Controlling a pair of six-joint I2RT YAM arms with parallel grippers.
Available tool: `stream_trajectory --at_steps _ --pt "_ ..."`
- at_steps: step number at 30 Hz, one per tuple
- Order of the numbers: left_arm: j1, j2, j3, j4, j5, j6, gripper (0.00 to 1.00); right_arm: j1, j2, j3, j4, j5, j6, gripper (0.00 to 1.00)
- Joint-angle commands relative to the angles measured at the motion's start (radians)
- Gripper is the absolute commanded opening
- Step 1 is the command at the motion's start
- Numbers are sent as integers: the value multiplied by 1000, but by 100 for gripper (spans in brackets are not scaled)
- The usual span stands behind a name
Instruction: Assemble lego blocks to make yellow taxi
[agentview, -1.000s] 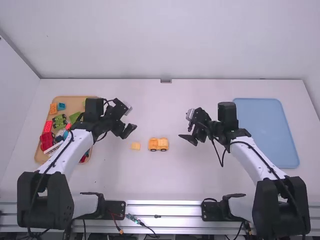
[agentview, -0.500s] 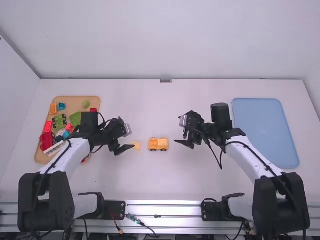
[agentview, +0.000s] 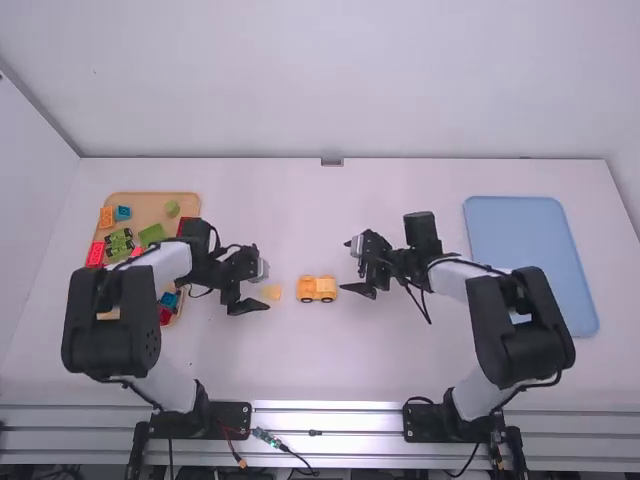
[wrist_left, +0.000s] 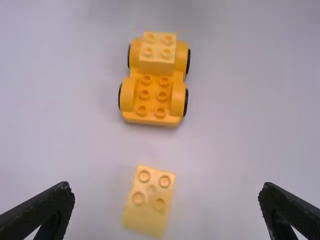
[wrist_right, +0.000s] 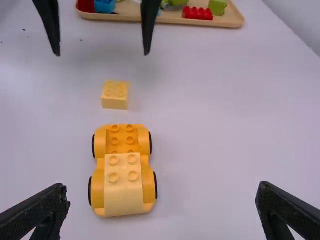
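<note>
High view: my left gripper (agentview: 262, 292) hangs near the loose yellow block (agentview: 271, 292); my right gripper (agentview: 352, 266) is near the yellow car (agentview: 317, 289).

Left wrist view: my left jaws stand wide, the loose yellow block low between them, seemingly untouched.

Right wrist view: my right jaws are spread wide too, the yellow car, topped by a pale yellow block (wrist_right: 123, 185), lying between and beyond them.

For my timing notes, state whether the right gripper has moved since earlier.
Yes: in the high view, the right gripper has moved toward the stationary yellow car.
</note>
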Motion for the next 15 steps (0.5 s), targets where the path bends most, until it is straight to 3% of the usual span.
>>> stream_trajectory --at_steps 1,4,15 --pt "5 57 24 15 -7 106 99 44 46 -5 11 38 -2 99" --pt "-2 99 34 59 19 101 99 81 98 -5 64 78 6 99" --pt "-3 110 16 131 37 109 99 104 230 -5 165 42 81 99"
